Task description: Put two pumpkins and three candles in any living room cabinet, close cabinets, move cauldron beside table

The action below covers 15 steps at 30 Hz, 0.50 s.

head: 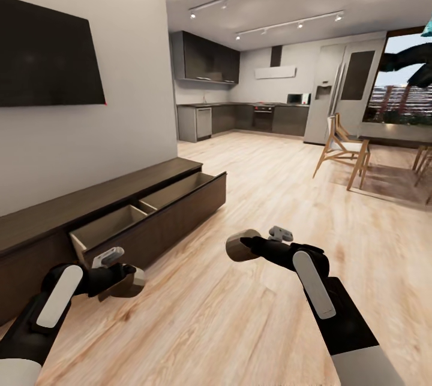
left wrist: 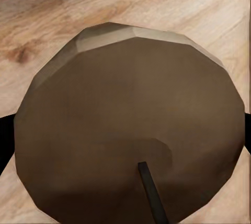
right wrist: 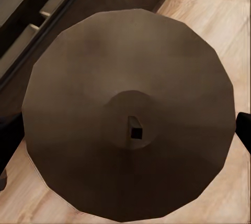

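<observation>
Left gripper [head: 123, 281] clenched on stubby beige-grey candle [left wrist: 130, 130]; right gripper [head: 246, 246] grasping second candle [right wrist: 130, 114]. Low dark-brown cabinet's drawer [head: 153, 209] open: lower each candle upright inside, clear of drawer front

Head view high, forward over both arms; wrist views close above candles [left wrist: 130, 130], sharing the wood floor [head: 252, 314]

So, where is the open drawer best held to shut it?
By the top edge of its front panel, coming from above: the front is flat and handle-less, and only that edge stands free over the pale interior.
</observation>
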Tool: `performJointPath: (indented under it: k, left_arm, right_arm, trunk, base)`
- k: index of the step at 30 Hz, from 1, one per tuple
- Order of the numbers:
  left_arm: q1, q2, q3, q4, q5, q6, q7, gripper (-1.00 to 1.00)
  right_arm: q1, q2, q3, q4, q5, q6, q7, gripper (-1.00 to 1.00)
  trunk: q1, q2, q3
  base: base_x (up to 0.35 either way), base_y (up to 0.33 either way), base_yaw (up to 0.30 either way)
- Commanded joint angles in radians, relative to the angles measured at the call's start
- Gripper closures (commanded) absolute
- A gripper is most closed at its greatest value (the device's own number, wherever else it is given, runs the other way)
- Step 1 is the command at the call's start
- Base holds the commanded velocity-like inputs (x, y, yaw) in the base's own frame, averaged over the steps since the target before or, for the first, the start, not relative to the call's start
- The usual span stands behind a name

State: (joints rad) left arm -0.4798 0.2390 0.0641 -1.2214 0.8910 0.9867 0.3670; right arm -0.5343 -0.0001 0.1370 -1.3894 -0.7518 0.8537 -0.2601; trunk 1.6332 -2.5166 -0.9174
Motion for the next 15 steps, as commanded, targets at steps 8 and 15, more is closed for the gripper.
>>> performJointPath:
  k: [8, 15]
  left_arm:
    - [0.0, 0.0, 0.0, -0.001, 0.011, 0.003, 0.009, 1.0]
    - [0.0, 0.0, 0.0, -0.001, 0.011, 0.003, 0.009, 1.0]
  right_arm:
    - [-0.001, 0.0, 0.0, 0.0, -0.013, 0.001, -0.013, 1.0]
    - [-0.001, 0.001, 0.0, 0.013, -0.012, 0.001, -0.013, 1.0]
  trunk:
    - [0.0, -0.001, 0.002]
    - [0.0, -0.001, 0.003]
  base:
    - [0.0, 0.0, -0.278]
    - [0.0, 0.0, -0.282]
